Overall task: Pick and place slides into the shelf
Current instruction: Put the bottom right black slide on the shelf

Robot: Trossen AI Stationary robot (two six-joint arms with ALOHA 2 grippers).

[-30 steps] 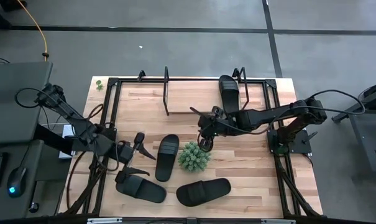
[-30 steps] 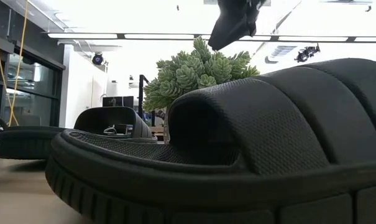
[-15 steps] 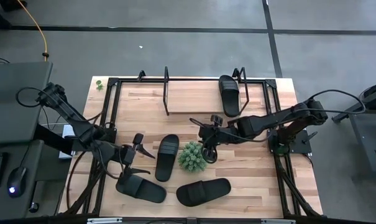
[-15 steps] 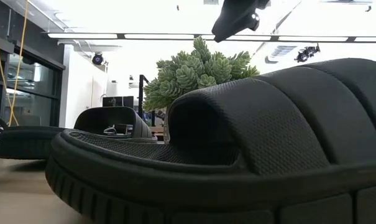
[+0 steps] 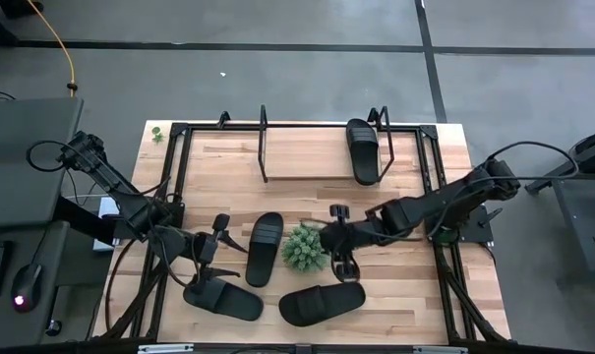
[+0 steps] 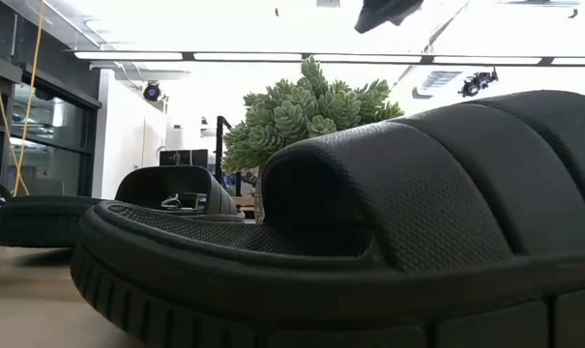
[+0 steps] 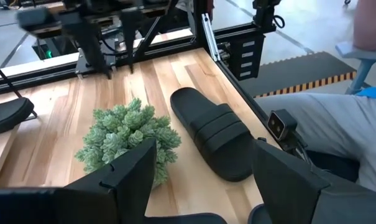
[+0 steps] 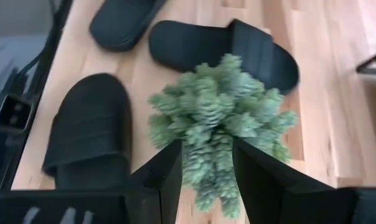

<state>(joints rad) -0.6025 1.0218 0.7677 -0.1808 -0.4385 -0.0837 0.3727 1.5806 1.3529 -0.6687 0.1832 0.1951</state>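
Light, springy foam slides: take one by its ribbed strap.
Right gripper (image 5: 342, 258), part open and empty, hangs beside the plant (image 5: 305, 248), with a slide (image 5: 322, 303) just beyond; left gripper (image 5: 211, 251), open and empty, waits above another slide (image 5: 222, 298).

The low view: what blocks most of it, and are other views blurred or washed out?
Low view: one slide sits right against the lens and fills most of the frame, with bright ceiling lights washing out the background behind the plant. Left wrist view: the far right arm is motion-blurred. Right wrist view: soft overall, the plant slightly fuzzy.
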